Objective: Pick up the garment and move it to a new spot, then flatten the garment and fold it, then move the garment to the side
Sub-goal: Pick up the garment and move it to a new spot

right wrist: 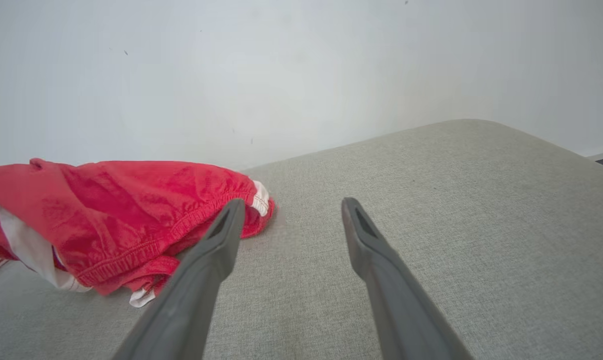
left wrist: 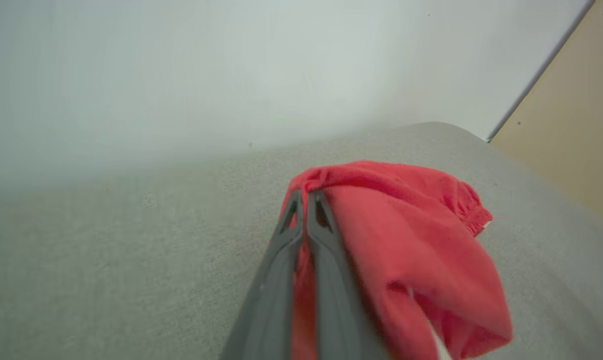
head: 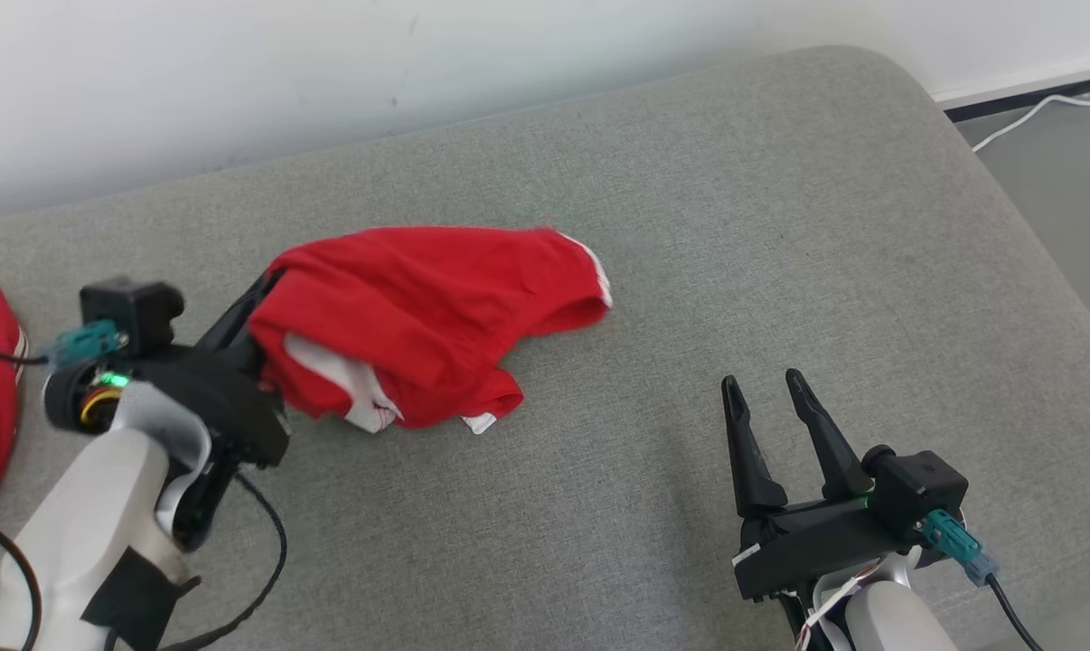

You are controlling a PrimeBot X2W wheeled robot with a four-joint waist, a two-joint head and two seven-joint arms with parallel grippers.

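We see the left gripper, fingers clamped together on an edge of the red garment, holding it bunched left of the grey cushion's centre, presumably for carrying, while the right gripper hovers near the front edge, fingers apart
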